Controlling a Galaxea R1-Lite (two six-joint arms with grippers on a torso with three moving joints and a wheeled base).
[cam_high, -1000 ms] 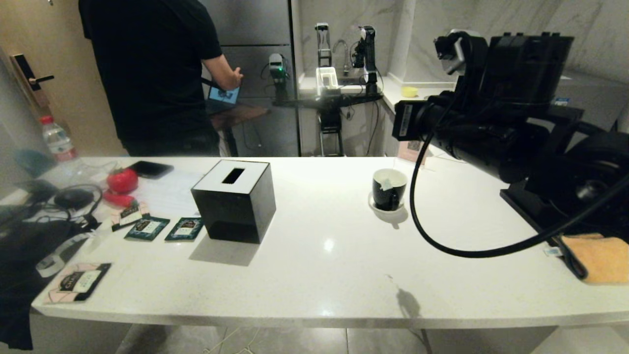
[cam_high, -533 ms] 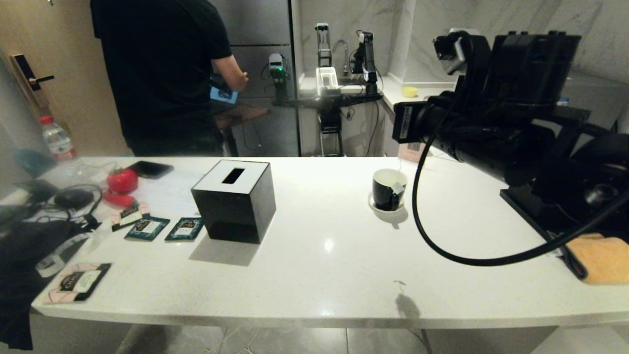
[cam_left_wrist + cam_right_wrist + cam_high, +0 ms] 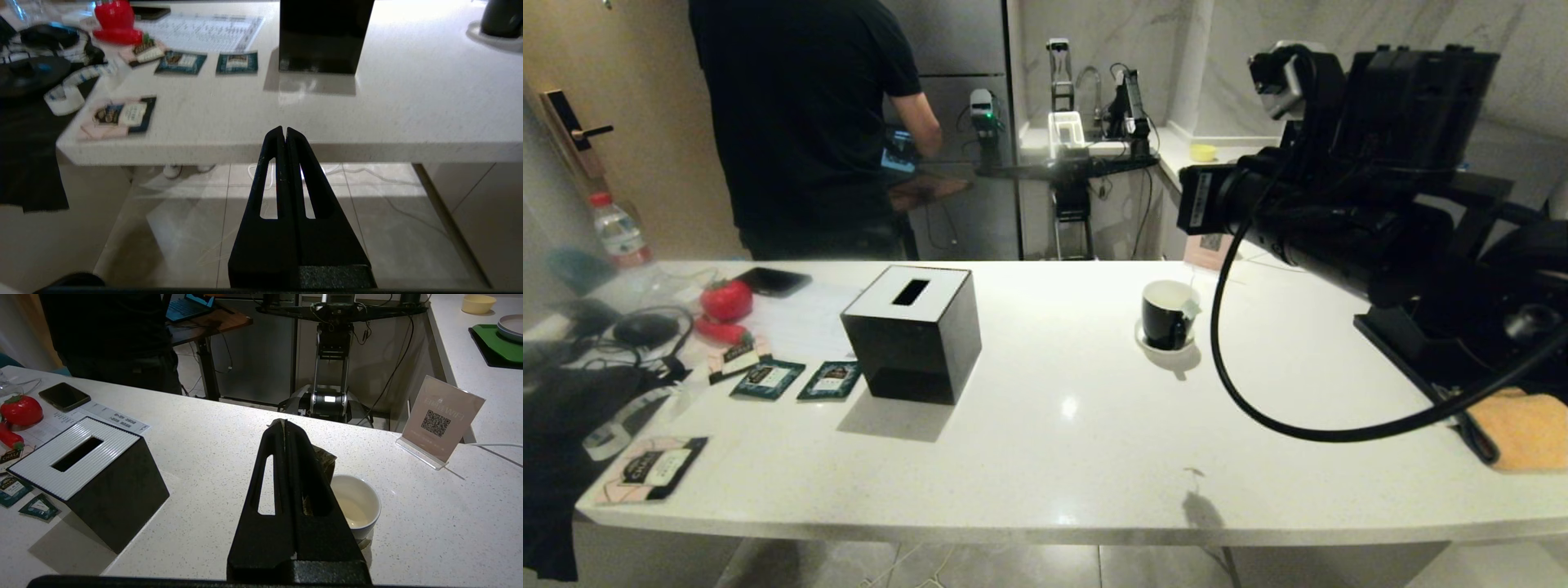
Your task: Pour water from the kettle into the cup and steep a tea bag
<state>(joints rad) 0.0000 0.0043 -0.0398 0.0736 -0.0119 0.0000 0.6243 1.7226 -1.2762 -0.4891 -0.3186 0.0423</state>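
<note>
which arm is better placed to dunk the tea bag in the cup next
Right. The right gripper hangs above the cup, shut on the tea bag. The left gripper sits shut by the table edge.

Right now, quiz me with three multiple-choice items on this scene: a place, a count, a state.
1. The cup stands on: A a saucer; B a book; C the floor.
2. Teal sachets beside the tissue box: A none; B two; C five.
3. The left gripper is: A open; B shut, empty; C gripping a spoon.
Answers: A, the white saucer rim shows under the cup; B, two lie side by side at the box's left; B, its fingers meet with nothing between.
</note>
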